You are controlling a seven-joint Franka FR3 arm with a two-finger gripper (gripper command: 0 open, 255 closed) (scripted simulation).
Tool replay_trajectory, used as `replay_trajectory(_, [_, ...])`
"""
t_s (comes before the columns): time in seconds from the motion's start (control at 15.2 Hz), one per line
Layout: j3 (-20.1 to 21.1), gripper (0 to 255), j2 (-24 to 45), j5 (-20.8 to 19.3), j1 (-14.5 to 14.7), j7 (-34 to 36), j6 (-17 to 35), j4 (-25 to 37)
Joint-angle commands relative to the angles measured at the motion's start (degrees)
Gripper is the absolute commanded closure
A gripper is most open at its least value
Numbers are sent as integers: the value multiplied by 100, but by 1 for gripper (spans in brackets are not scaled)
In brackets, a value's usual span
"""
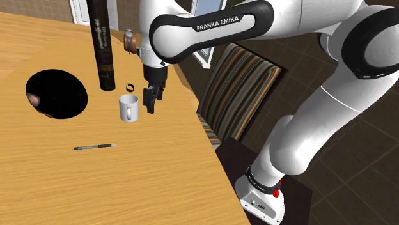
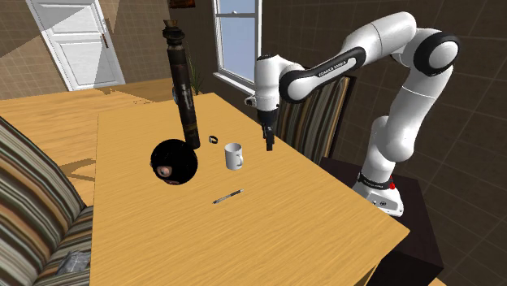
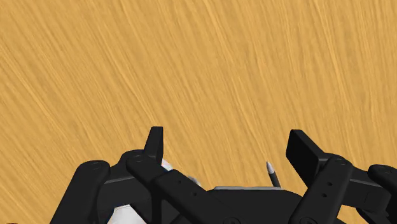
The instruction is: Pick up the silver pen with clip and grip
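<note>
Task judged at approach stage: nothing grasped yet. The tool (image 1: pixel 151 105) is held wide open and empty above the counter (image 1: pixel 140 185), near the edge on the stand's side, just beside a white mug (image 1: pixel 129 107). The silver pen (image 1: pixel 94 147) is seen lying flat mid-counter, well apart from tool and mug. Left to do: repositioning over pen, descent, closing, lift.
</note>
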Motion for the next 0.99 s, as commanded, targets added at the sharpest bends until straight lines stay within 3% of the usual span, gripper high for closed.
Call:
replay_trajectory(0.0, [93,0,347,-123,62,-70,210,180])
replay_trajectory(0.92, [577,0,2952,-1479,883,-91,1022,2059])
